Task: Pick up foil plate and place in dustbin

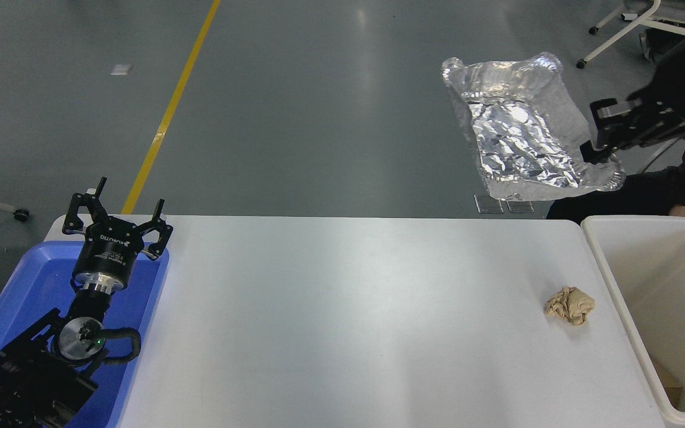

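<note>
The crinkled silver foil plate [518,134] hangs high in the air beyond the table's far right corner, tilted with its inside facing me. My right gripper [597,152] comes in from the upper right and is shut on the plate's right rim. The off-white dustbin [616,279] stands at the table's right edge, lower than the plate and to its right; its cream inside shows. My left gripper [115,215] is parked open at the lower left, over the blue tray.
A small crumpled tan paper ball [569,305] lies on the white table [342,321] close to the dustbin's left wall. A shallow blue tray [15,303] sits at the table's left end. A white-framed chair [640,24] stands on the floor at the top right.
</note>
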Available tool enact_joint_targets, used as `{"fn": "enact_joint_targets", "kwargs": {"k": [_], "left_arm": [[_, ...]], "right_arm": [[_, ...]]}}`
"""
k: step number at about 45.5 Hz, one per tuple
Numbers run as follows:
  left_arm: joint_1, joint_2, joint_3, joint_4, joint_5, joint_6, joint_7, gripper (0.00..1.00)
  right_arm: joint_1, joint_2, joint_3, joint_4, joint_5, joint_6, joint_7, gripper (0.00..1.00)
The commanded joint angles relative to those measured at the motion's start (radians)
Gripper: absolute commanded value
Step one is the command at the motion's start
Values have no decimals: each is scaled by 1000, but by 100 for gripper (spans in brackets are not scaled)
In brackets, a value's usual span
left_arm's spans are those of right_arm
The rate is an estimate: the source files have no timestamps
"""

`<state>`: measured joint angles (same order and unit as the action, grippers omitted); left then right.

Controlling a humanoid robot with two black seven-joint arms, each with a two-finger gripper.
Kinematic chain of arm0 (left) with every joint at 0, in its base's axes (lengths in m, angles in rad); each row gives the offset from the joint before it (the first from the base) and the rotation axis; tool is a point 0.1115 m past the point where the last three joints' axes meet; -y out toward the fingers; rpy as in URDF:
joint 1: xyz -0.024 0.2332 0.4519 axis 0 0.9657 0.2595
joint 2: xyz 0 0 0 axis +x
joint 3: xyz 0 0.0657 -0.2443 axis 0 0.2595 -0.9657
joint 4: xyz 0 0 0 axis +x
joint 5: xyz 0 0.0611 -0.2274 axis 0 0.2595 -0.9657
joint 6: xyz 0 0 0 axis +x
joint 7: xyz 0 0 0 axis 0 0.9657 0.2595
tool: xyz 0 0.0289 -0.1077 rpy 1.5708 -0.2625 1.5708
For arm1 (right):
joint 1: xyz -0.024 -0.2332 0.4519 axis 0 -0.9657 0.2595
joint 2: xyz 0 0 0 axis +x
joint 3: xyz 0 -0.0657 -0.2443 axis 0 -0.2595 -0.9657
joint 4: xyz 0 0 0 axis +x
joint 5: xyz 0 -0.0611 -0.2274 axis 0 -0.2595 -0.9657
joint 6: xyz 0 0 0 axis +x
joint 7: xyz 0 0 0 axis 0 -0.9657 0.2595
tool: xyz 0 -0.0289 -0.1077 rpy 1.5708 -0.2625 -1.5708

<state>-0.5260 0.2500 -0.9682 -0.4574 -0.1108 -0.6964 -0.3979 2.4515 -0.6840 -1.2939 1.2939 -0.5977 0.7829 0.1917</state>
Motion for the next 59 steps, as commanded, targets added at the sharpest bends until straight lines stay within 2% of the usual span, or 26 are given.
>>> {"fn": "enact_joint_targets", "kwargs": {"k": [1, 9, 17, 23, 32, 39, 45, 51, 59], "left_arm": [[0, 0, 0, 0, 0, 0, -1, 100], [0, 0, 0, 0, 0, 0, -1, 100], [0, 0, 0, 0, 0, 0, -1, 100], [0, 0, 0, 0, 0, 0, -1, 100], [0, 0, -1, 0, 0, 2, -1, 100], [0, 0, -1, 0, 0, 2, -1, 100], [0, 0, -1, 0, 0, 3, -1, 100], [0, 0, -1, 0, 0, 3, -1, 100], [0, 0, -1, 0, 0, 3, -1, 100]], "right_arm": [[-196, -229, -21, -290, -175, 3, 15, 0], [-492, -315, 54, -488, -175, -131, 49, 0], [-822, -348, 206, -603, -159, -264, 43, 0], [-1093, -336, 405, -697, -146, -353, 19, 0], [-1500, -171, 680, -968, 36, -424, -35, 0], [-1715, 20, 713, -1208, 284, -470, -49, 0], [-1758, 95, 716, -1231, 435, -545, -150, 0], [-1792, 153, 720, -1226, 507, -605, -218, 0], [-1800, 170, 723, -1225, 516, -619, -221, 0]]}}
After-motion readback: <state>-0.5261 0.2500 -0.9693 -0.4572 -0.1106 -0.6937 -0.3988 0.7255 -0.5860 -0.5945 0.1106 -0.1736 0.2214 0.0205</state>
